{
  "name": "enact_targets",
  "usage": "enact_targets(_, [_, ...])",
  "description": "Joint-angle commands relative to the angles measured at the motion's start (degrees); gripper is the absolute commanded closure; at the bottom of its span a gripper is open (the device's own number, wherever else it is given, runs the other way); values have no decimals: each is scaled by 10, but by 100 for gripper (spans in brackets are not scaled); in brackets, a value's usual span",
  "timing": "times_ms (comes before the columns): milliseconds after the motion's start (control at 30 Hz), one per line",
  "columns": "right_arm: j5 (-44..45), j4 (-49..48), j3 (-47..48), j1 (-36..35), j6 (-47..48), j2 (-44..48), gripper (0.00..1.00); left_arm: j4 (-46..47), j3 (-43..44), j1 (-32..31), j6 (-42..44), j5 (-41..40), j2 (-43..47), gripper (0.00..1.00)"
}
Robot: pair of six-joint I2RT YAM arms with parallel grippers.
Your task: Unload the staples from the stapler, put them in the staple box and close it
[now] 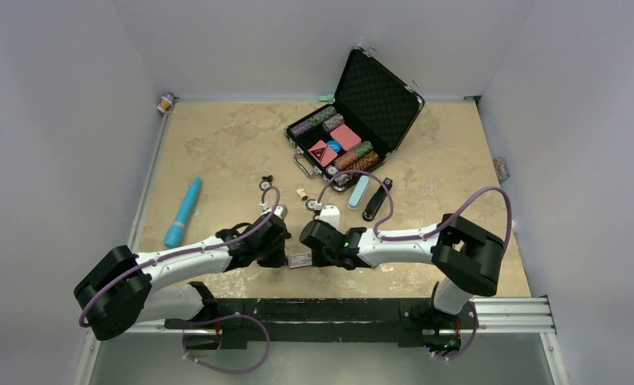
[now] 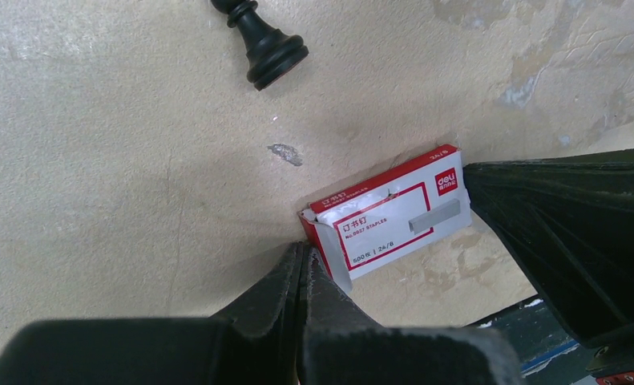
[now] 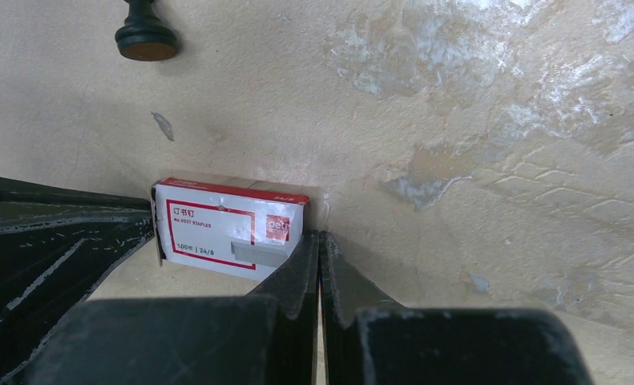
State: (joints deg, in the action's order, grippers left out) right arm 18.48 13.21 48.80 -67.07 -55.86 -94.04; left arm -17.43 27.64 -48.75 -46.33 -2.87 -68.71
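The slim black stapler lies closed on the table right of centre, beside a pale teal case, far from both grippers. My left gripper is shut and empty, its tips at the open flap end of a red-and-white staple box. My right gripper is also shut and empty, its tips at the other end of that box. I see no staples outside the box. A small grey fleck lies near it; I cannot tell what it is.
An open black case of poker chips stands at the back right. A blue tube lies at the left. Small chess pieces are scattered mid-table, one black pawn just beyond the box.
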Motion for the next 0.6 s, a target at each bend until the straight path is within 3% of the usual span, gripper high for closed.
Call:
enact_targets(0, [-9,12,6,0,8,-26,100,-25,5,4,17,-6,-9,100])
enact_targets(567, [-8,15,20,-1,12,-41,100,-26,11,4,19,-4,-8,100])
